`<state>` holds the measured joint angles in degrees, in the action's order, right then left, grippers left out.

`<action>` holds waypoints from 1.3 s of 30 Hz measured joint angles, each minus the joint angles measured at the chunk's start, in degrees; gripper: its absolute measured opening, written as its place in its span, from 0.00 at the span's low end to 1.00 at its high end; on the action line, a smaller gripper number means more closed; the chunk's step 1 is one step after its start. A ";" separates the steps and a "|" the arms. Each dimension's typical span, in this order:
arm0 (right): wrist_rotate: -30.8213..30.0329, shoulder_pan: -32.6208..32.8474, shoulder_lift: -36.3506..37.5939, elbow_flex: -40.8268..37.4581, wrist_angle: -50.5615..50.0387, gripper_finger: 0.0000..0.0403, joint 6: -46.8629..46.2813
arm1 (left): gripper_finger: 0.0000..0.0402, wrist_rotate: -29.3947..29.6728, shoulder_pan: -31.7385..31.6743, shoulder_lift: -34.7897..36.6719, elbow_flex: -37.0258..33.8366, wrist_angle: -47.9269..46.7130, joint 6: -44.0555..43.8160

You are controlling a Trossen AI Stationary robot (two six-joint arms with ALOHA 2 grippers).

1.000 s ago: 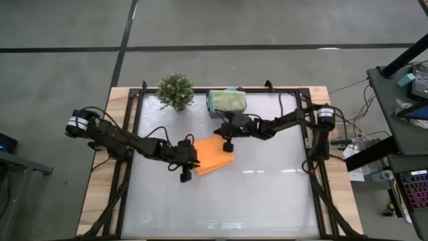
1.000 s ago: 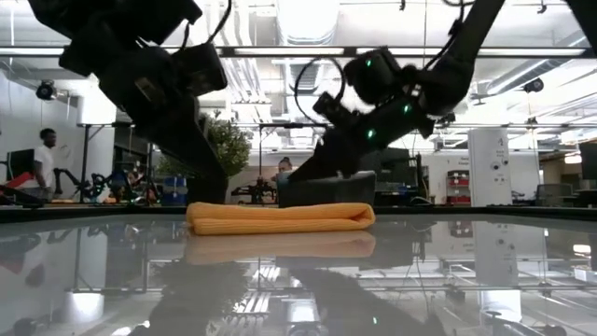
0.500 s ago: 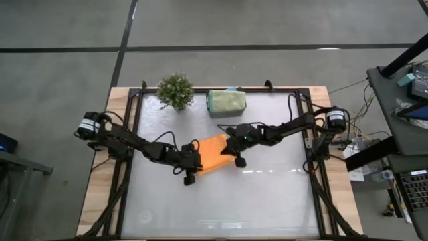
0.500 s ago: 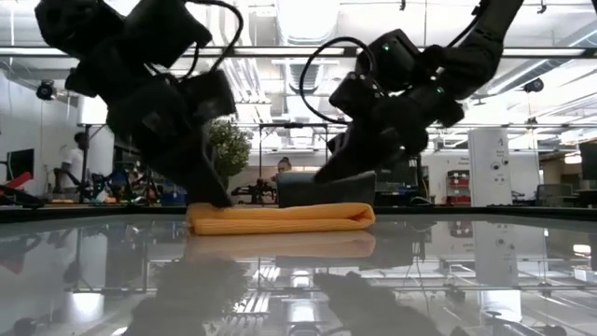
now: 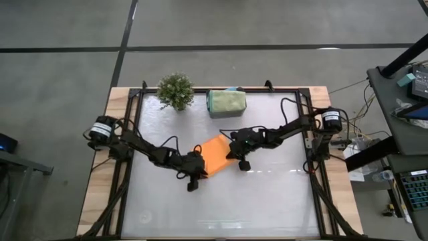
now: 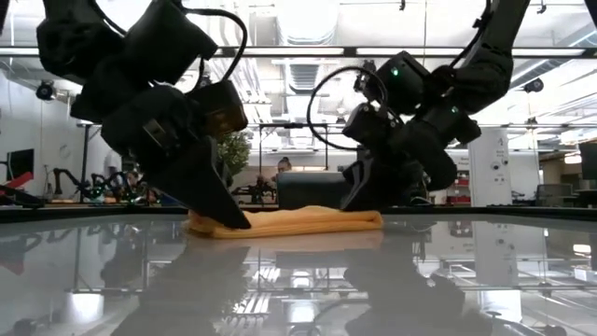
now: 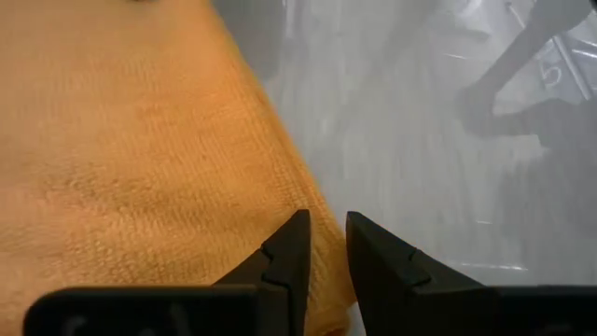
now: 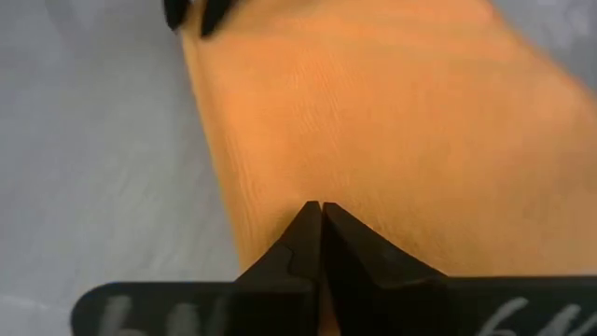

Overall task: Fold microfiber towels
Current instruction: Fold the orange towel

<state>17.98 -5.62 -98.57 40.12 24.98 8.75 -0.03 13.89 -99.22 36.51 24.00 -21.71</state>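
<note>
We see the folded orange microfiber towel [image 5: 215, 152] lying near the middle of the tabletop [image 5: 267, 201], between our two claws. Our left claw [image 5: 195, 176] rests at its near-left corner, fingers slightly parted beside the edge, gripping nothing we can see. Our right claw [image 5: 242, 161] presses fully closed on its right end; no writing is readable.
</note>
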 joint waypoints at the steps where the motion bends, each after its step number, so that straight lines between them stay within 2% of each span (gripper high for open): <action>1: 0.02 -0.01 -0.42 -0.03 0.02 0.02 0.02 | 0.15 -0.07 0.11 -0.07 0.00 0.05 -0.06; 5: -0.24 -0.51 -0.65 0.03 -0.58 0.02 1.47 | 0.15 -0.35 0.96 -0.04 0.00 0.29 -0.35; 11: -4.17 -0.79 1.35 0.08 -5.12 0.02 2.67 | 0.15 -0.53 1.76 1.56 -0.02 -0.21 -0.57; 21: -4.48 -0.68 8.25 -0.02 -11.53 0.02 -2.58 | 0.15 0.58 1.75 6.62 0.07 -3.94 -0.45; 27: -4.10 -0.68 9.96 0.19 -12.36 0.02 -14.78 | 0.15 7.56 1.75 9.40 0.07 -9.77 -0.41; 31: -4.01 -0.79 9.97 1.22 -14.94 0.03 -24.12 | 0.15 8.79 1.73 8.85 -0.21 -12.77 -0.39; 39: -4.04 -1.75 9.34 3.02 -19.33 0.22 -35.10 | 0.15 10.87 1.88 8.50 -0.35 -15.65 1.18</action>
<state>13.93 -7.38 -89.23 43.14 5.65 -26.35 10.84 15.77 -90.72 36.16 8.36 -20.53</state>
